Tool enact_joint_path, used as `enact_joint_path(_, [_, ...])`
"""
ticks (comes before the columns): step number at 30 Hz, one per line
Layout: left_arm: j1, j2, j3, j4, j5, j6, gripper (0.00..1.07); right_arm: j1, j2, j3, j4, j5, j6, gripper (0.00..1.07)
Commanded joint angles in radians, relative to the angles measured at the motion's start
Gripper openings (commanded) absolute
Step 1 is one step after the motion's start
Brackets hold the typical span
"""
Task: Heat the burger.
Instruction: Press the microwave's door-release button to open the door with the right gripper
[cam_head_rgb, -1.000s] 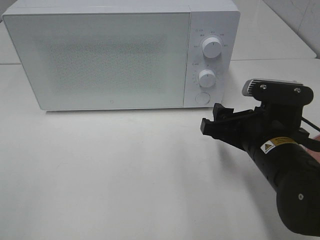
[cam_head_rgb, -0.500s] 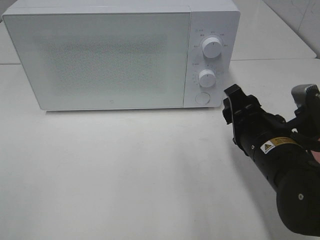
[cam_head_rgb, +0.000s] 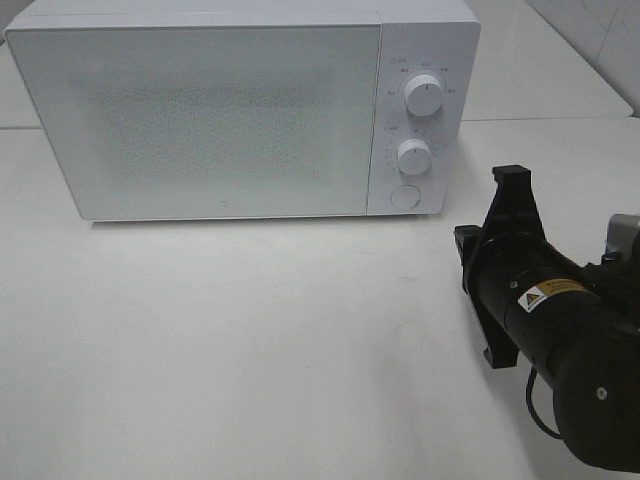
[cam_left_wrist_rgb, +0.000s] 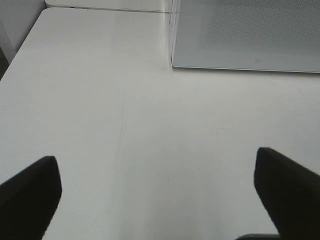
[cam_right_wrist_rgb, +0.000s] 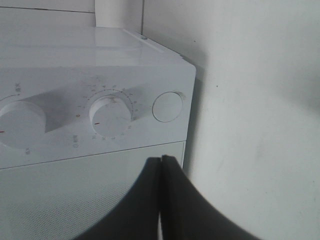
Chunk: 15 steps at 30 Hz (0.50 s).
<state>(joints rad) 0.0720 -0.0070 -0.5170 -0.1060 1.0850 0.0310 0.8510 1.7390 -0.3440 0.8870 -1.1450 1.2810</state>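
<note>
The burger is out of view in every frame. A white microwave (cam_head_rgb: 220, 110) stands at the back of the table with its door closed. My right gripper (cam_head_rgb: 511, 177) is shut on nothing, a short way in front of the microwave's lower right corner. In the right wrist view its fingertips (cam_right_wrist_rgb: 161, 159) are pressed together and point at the control panel, below the round door button (cam_right_wrist_rgb: 167, 106). My left gripper (cam_left_wrist_rgb: 160, 195) is open over bare table, its two fingers (cam_left_wrist_rgb: 30, 190) wide apart; the microwave's front left corner (cam_left_wrist_rgb: 172, 60) lies ahead of it.
The panel carries two knobs (cam_head_rgb: 424, 96) (cam_head_rgb: 413, 156) above the round button (cam_head_rgb: 404, 196). The white table (cam_head_rgb: 250, 340) stretches in front of the microwave. My right arm's black body (cam_head_rgb: 560, 330) fills the near right corner.
My right gripper has closed and rolled onto its side, its wrist staying where it was. The left gripper has stayed open.
</note>
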Motion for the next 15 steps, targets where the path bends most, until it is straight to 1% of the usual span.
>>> enact_joint_path(1, [0.005,-0.022,0.002,-0.009,-0.016,0.0,1.01,0.002,-0.002,-0.009,-0.006,0.035,0.042,0.0])
enact_joint_path(6, [0.005,-0.022,0.002,-0.009,-0.016,0.0,1.01,-0.01,-0.002,-0.009,-0.009,0.044,0.041,0.0])
enact_joint_path(9, [0.005,-0.022,0.002,-0.009,-0.016,0.0,1.01,-0.033,-0.002,-0.009,-0.017,0.049,0.035,0.0])
enact_joint_path(11, [0.005,-0.022,0.002,-0.009,-0.016,0.0,1.01,-0.061,-0.002,-0.016,-0.044,0.07,0.035,0.0])
enact_joint_path(12, [0.005,-0.022,0.002,-0.009,-0.016,0.0,1.01,-0.061,-0.002,-0.016,-0.044,0.07,0.035,0.0])
enact_joint_path(14, [0.005,-0.022,0.002,-0.009,-0.016,0.0,1.01,-0.096,-0.002,-0.045,-0.085,0.118,0.033,0.0])
enact_joint_path(15, [0.005,-0.022,0.002,-0.009,-0.016,0.0,1.01,-0.096,-0.002,-0.045,-0.085,0.118,0.033,0.0])
